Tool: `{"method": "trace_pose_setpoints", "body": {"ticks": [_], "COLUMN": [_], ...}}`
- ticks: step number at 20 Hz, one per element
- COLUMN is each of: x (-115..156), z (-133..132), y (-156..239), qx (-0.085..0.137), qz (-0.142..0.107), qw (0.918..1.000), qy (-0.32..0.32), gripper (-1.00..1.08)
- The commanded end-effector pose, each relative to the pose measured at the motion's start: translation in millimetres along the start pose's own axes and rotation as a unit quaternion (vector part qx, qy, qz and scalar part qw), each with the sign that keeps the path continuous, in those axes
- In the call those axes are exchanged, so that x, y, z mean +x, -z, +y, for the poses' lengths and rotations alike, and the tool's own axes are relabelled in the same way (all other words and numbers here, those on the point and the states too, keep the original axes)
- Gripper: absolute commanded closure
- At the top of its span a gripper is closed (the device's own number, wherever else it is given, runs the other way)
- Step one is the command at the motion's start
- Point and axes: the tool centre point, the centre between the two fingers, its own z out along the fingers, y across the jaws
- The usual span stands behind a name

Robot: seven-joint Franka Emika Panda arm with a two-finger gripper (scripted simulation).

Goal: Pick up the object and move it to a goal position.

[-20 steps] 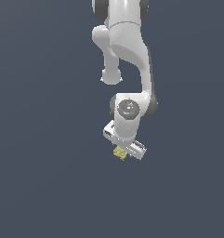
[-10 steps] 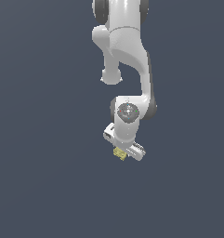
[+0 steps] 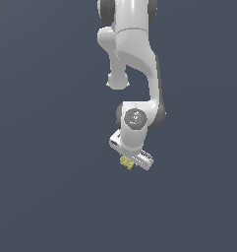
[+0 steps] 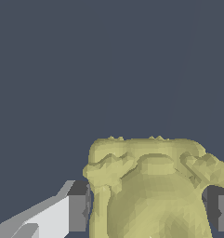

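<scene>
One gripper (image 3: 127, 161), jaws closed tight on the pale-yellow object (image 4: 150, 190), which sits pinched between the pads under the wrist. My worry: it's tiny with bumpy sides, so a jerky move to the goal could pop it loose.

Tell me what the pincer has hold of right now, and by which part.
The pincer is shut on the pale-yellow bumpy block, its fingers pressing the block's two opposite sides, in the wrist view.
</scene>
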Motion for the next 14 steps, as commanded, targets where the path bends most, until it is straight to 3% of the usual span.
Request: {"method": "trace_pose_setpoints", "body": {"ticks": [1,8,14], "x": [1.3,11.7,30.0], "z": [2.4,25.2,64.0], "y": [3.3,30.9,78.4], "qx": [0.000,0.000,0.001], "qz": [0.000,0.000,0.000], "qw": [1.0000,1.0000,1.0000], "qy": [0.000,0.000,0.000], "gripper": [1.08,1.08,1.08]}}
